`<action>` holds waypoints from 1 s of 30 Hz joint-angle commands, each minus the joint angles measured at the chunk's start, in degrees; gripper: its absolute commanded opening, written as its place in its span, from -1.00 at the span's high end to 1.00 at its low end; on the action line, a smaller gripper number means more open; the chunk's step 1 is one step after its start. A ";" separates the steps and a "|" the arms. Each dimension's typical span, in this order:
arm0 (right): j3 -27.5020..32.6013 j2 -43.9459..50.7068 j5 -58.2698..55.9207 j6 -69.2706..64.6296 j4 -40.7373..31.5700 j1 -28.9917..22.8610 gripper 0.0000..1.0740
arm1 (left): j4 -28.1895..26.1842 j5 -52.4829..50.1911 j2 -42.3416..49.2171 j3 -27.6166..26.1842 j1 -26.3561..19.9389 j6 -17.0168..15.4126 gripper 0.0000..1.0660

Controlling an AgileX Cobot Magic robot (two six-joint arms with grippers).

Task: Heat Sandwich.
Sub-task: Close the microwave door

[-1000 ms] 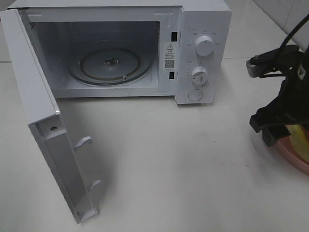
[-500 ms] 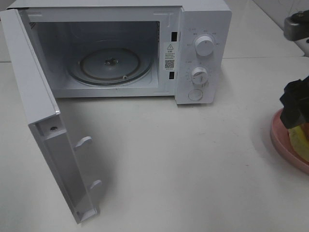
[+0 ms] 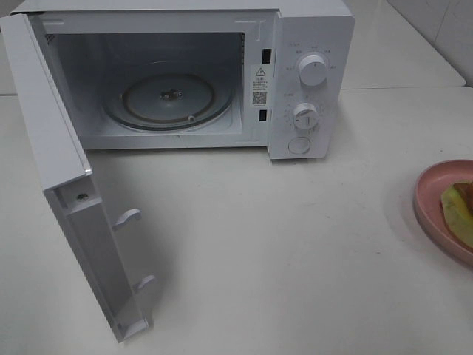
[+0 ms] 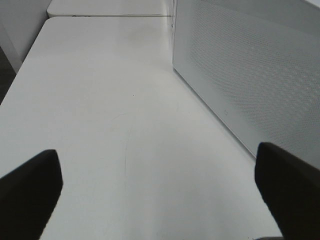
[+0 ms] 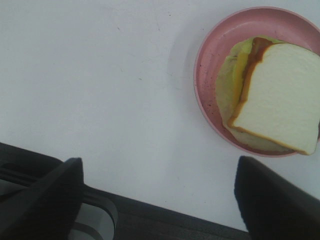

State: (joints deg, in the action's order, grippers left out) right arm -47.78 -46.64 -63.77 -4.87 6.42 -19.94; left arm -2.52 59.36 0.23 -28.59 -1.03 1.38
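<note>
While the sandwich (image 5: 272, 100) is lying on the pink plate (image 5: 210, 55), we are seeing only its edge in the high view, where the frame is cutting off most of both. Our right gripper (image 5: 157, 200) is hanging above the table (image 3: 295, 244) beside the plate, fingers spread and empty. Our left gripper (image 4: 160, 195) is gaping wide beside the microwave (image 3: 310, 44), whose door (image 3: 66, 222) is standing open.

No arm is seen in the high view. The black left gripper (image 4: 160, 195) is held with its jaws spread wide — nothing between them. The black right gripper (image 5: 160, 200) is likewise parted, empty.
</note>
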 commanded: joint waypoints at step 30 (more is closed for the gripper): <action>17.42 40.22 3.78 -0.46 -4.13 15.01 -0.42 | -0.11 -0.34 1.26 0.29 -0.23 0.06 -0.93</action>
State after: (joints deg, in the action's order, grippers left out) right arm -31.05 -8.77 -61.65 -5.16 3.27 -6.76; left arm -2.52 59.36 0.23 -28.59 -1.03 1.38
